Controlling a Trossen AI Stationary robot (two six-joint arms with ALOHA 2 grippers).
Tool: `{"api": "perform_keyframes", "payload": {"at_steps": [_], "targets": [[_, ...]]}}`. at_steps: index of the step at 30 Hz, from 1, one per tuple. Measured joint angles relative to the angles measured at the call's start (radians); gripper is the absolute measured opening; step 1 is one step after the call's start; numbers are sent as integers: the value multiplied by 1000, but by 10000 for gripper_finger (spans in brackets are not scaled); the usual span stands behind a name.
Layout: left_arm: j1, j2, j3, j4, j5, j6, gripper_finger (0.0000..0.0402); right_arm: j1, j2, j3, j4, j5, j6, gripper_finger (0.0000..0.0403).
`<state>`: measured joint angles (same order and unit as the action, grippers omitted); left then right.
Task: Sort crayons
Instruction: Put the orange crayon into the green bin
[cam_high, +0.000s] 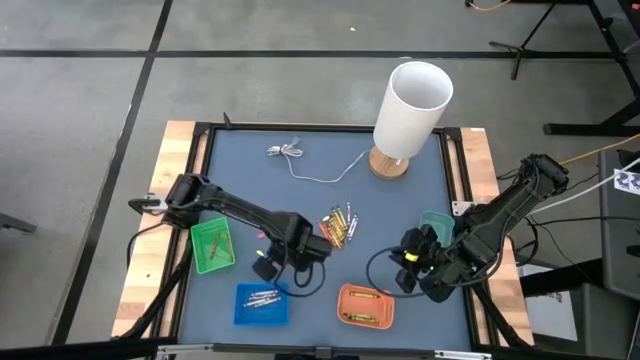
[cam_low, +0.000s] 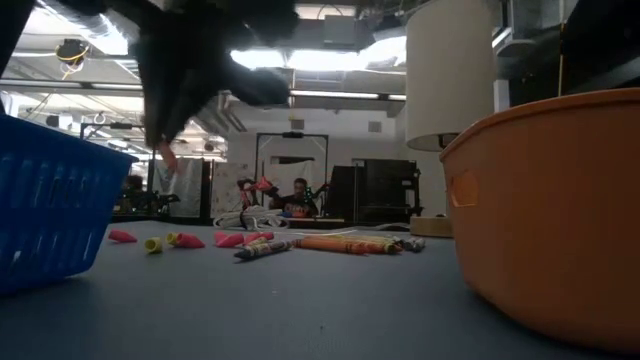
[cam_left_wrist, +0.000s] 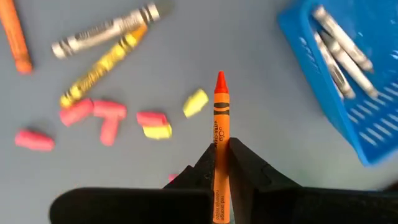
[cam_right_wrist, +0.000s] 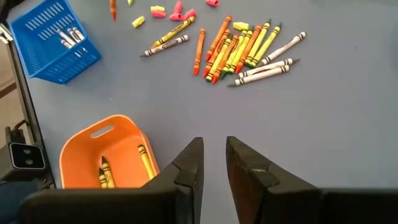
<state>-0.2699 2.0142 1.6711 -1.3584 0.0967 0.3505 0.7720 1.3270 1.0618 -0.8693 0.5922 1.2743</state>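
Orange crayon sits right up close in the left wrist view, pinched between the two dark fingers of the left gripper, with its pointy tip sticking out in front. That gripper is clamped tight on the crayon and holds it up above the worktop, not touching it. I think the crayon is held by its back end so the tip can go down into a tray first.

Take the crayon pile as the middle spot. The left gripper hangs just beside the pile, between it and the blue tray. The blue tray has grey crayons in it. The orange tray is near the pile too, and it has yellow crayons in it. A green tray lies farther from the pile, past the left arm. Small pink and yellow bits lie loose next to the pile.

Each tray seems to be for one kind of colour, so the held crayon most likely needs a tray that fits it.

The right gripper waits well away from the pile, over by the orange tray. Its fingers are a little apart and hold nothing.

A tall white lamp stands far behind the pile.
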Motion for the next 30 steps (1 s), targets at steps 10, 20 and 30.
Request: {"api": "perform_keyframes", "payload": {"at_steps": [10,20,30], "targets": [[-22,-298,-247,9,-2,-179,4,0,76,0,8,29,0,67],[-60,-701,-650,21,-17,-425,5,-35,195,-2,108,105,-61,67],[-105,-818,-887,30,-16,-427,6,-204,242,-1,450,-24,-502,67]]}}
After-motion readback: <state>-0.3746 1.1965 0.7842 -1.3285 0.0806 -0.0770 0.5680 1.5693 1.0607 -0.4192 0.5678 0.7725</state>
